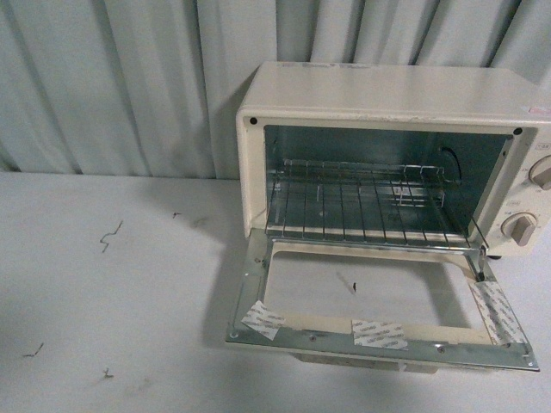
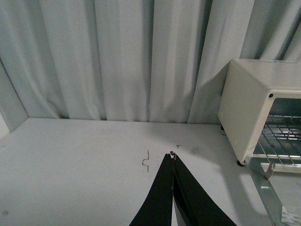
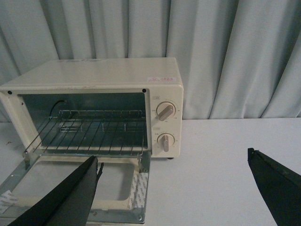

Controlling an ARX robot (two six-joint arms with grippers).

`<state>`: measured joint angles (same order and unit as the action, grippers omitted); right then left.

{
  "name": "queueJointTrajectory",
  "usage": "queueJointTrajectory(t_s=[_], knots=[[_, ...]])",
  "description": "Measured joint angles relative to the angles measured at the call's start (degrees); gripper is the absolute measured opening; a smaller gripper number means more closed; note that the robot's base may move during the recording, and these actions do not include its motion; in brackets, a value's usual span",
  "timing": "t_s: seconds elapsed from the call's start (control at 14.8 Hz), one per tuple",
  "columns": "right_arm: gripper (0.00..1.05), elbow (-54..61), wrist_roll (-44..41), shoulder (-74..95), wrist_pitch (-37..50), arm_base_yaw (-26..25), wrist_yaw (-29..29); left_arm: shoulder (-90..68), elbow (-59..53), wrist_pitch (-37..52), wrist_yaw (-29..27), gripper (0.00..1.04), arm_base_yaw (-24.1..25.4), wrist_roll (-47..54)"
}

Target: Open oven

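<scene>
Cream oven [image 1: 387, 95] stands open (labels unreadable) — left tool [image 2: 174, 157] pressed together, right tool [image 3: 174, 162] spread.

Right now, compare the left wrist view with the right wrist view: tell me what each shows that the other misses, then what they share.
Only the left wrist view shows the shut left gripper, a crooked dark mark on the table, and the oven's plain side wall. Only the right wrist view shows the open right gripper, the two knobs, and the full oven cavity. Both show the wire rack, the door folded down flat, and the curtain behind.
</scene>
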<state>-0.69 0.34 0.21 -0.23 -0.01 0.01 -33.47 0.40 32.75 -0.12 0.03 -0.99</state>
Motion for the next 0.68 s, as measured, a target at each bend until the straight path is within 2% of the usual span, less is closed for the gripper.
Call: queueJointTrajectory(t_s=[0.68], knots=[[0.98, 0.0, 0.0, 0.0, 0.0, 0.0, 0.02, 16.74, -0.02, -16.06, 0.0, 0.02, 0.0, -0.02]])
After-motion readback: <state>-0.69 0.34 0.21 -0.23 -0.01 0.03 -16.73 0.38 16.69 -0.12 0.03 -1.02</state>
